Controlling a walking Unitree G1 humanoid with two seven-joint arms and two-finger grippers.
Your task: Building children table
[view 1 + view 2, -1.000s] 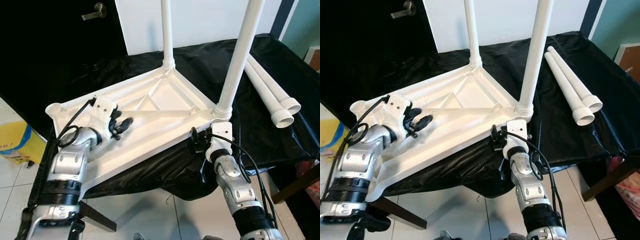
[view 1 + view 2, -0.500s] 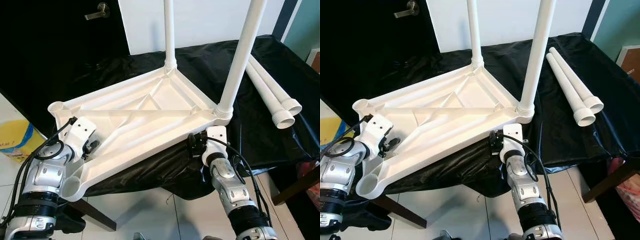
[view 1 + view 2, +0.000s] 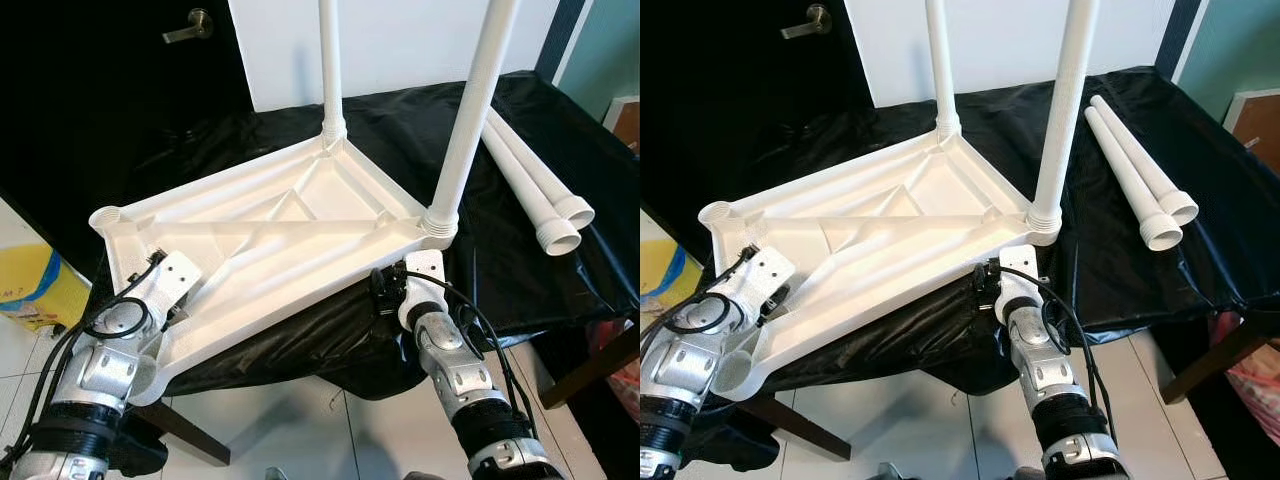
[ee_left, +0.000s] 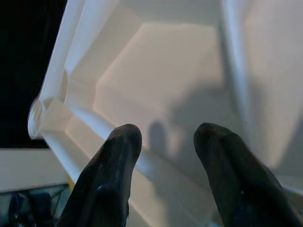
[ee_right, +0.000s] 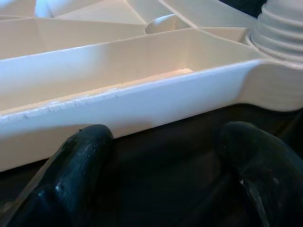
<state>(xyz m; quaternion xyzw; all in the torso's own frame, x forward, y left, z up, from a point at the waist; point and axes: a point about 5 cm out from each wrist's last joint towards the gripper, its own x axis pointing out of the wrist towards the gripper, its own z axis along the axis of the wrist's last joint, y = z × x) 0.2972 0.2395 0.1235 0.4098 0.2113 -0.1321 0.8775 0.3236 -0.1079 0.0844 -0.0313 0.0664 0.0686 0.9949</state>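
Lying upside down on a black cloth [image 3: 560,290], the tabletop [image 3: 290,250] carries two legs; two spare legs [image 3: 545,190] lie nearby. Both the left gripper [image 4: 163,156] and right gripper [image 5: 165,161] are spread, empty, at its near edge. Next likely shifting the tabletop.

no legible text, label or number anywhere in view, except partly legible lettering on the yellow box

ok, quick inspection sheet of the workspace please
Surface: black-covered table.
Job's things: upturned white tabletop, overhanging the near edge; two legs fitted upright; two loose legs lying to the right.
Clutter: nothing seen.
Grippers: left gripper open over the tabletop's underside; right gripper open, below the near rim.
Cables: black wrist cables on both arms.
Surroundings: dark door, yellow box, tiled floor.
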